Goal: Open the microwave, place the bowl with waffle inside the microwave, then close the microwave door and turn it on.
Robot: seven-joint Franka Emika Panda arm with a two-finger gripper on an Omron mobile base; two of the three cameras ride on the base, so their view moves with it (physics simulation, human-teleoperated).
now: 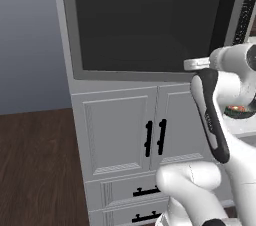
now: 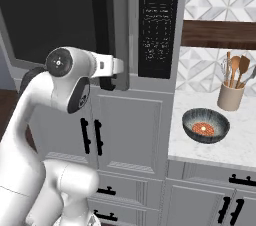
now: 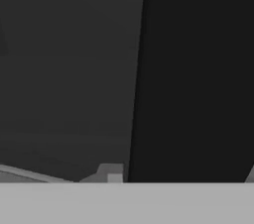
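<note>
The microwave [image 2: 131, 30] is built in above white cabinets, and its black button panel [image 2: 159, 25] is on the right. The microwave door [image 1: 145, 25] looks slightly open, its dark window facing me. My gripper [image 3: 181, 174] is open at the lower part of the black bar handle [image 2: 102, 25]. In the hand view the handle [image 3: 198, 69] lies between the two fingertips [image 3: 113, 173]. The bowl [image 2: 205, 126] sits on the marble counter to the right, with the waffle [image 2: 204, 129] inside it. The bowl's edge [image 1: 239, 111] peeks out behind my arm.
A beige holder with wooden utensils [image 2: 230, 95] stands behind the bowl on the counter [image 2: 200, 155]. White cabinet doors with black handles [image 1: 155, 137] and drawers [image 1: 145, 190] sit under the microwave. A dark wood floor [image 1: 35, 170] lies to the left.
</note>
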